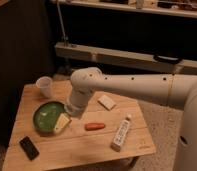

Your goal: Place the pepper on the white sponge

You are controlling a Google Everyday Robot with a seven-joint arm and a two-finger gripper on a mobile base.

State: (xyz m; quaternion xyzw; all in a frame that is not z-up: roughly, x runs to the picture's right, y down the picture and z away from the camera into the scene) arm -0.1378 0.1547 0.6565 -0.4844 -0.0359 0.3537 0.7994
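**Figure. Approach before the pick.** The pepper lies flat on the table with its long axis running left to right, and nothing holds it. The sponge lies behind the pepper and slightly to its right, near but apart, with bare wood between them. The gripper hangs at the end of the arm, behind and to the left of the pepper. Whether it is wide or narrow cannot be told from this view. The bowl sits left of the pepper. The bar lies to the pepper's right and in front of it.

Judged step: reach and grasp. To do it well, centre the gripper over the pepper's middle and close across its short axis, not along its length, because a smooth tapered body is likely to slip out of a grip near the tip. Descend straight, clear of bowl and bar. The carry to the sponge is short. Lower until contact before release, as the pepper may roll off so small a pad.
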